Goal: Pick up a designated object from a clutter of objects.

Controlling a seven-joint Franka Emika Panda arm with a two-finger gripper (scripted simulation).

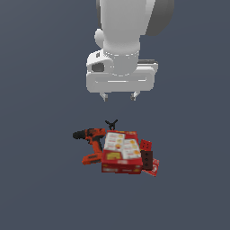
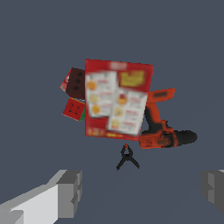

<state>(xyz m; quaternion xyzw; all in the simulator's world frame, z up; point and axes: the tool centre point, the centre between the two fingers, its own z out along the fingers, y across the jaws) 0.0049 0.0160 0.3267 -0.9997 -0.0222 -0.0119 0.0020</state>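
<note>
Exterior view: clamp (image 1: 111, 123) well below gripper (image 1: 119, 96)

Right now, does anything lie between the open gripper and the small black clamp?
Nothing: in the exterior view the stretch between the gripper and the black clamp is bare.

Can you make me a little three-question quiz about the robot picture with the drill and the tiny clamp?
1. True or false: the gripper is holding the black spring clamp.
2. Which lies against the red box: A) the orange-and-black drill, B) a banana?
3. Fill in: the gripper's fingers are spread ___.

Key: 1 false, it hangs above, empty. 2 A. 3 open.
</note>
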